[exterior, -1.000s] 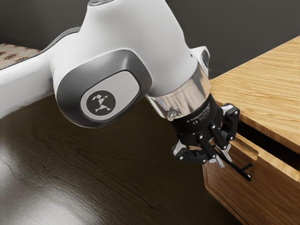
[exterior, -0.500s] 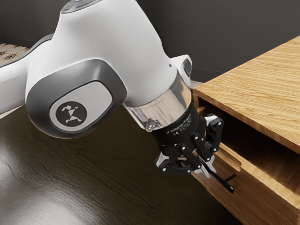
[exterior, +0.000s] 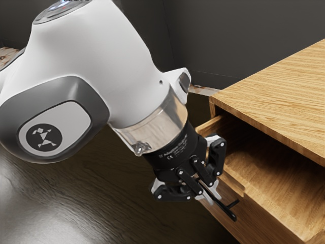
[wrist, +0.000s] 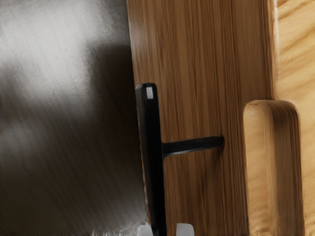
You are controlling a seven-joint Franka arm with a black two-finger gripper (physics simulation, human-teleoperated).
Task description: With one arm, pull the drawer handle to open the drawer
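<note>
The black two-finger tool (exterior: 210,190) is seen closed narrowly on the slim black bar handle (wrist: 150,162), which is gripped from both sides. Just beyond the tool, the light wooden drawer (exterior: 264,229) is found partly out of the oak-coloured cabinet (exterior: 284,96), with the dark glossy worktop (exterior: 76,203) spread below

Drawer (exterior: 264,178): light wood with strong grain, partly open, front panel standing clear of cabinet (exterior: 284,96), bare wooden floor exposed inside. Front panel sits directly behind claw (exterior: 210,195); rounded notch in its top edge lies just beside claw. Handle (exterior: 227,209): thin black bar, held off panel face by short black post, running along panel. Bar passes between claw's two fingertips, white pads touching it on both sides. Free end juts out past claw, on side away from arm.
</note>
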